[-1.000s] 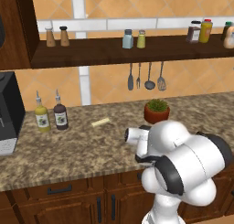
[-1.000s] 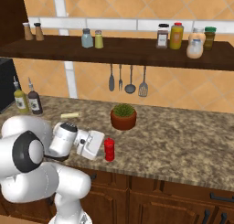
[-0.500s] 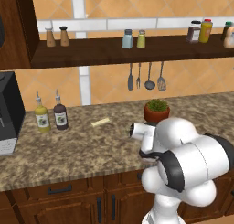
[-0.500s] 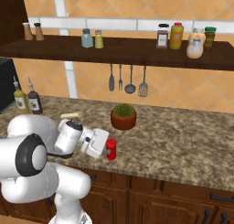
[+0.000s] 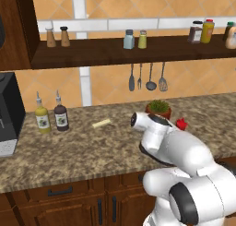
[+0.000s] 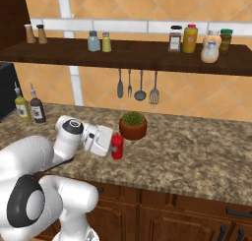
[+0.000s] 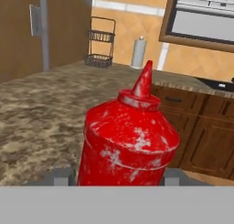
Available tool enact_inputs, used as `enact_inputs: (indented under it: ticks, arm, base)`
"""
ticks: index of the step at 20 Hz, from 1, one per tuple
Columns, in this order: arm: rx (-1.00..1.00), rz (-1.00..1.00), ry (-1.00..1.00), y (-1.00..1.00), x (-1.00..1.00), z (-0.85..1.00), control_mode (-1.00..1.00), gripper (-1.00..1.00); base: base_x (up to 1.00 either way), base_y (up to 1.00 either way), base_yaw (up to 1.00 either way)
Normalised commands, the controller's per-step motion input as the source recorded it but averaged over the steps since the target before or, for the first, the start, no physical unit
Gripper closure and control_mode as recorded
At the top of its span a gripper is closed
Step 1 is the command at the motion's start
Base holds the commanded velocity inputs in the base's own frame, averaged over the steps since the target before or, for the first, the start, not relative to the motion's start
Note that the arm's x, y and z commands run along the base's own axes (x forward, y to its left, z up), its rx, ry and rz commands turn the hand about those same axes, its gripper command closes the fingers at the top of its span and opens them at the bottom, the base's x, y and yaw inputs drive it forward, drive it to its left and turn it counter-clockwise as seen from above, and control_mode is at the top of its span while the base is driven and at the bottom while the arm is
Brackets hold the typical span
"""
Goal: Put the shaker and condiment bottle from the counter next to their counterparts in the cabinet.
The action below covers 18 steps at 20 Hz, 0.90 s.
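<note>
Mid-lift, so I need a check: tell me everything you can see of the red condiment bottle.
The red condiment bottle is a small, all-red squeeze bottle with a cone nozzle cap, its glossy plastic flecked with white. It is held upright above the granite counter, just in front of the potted plant. The pincer is shut on its body from the side.

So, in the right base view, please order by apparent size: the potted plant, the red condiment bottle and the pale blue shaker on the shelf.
1. potted plant, largest.
2. condiment bottle.
3. shaker, smallest, though it stands farther from the camera, so its true size is less sure.
</note>
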Motion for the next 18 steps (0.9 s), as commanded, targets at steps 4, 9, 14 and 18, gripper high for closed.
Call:
enact_inputs:
  ticks: [4, 9, 14, 18]
  arm:
    - [0.04, 0.11, -0.02, -0.09, -0.26, 0.75, -1.0, 1.0]
    - [0.06, 0.04, -0.07, -0.2, -0.4, 0.75, -1.0, 1.0]
    - [0.05, 0.01, -0.06, -0.1, -0.55, 0.68, -1.0, 1.0]
    - [0.04, 0.0, -0.08, -0.06, -0.49, 0.72, -1.0, 1.0]
  base:
    - [0.0, 0.0, 0.0]
    - [0.0, 0.0, 0.0]
    - [0.0, 0.0, 0.0]
    - [0.0, 0.0, 0.0]
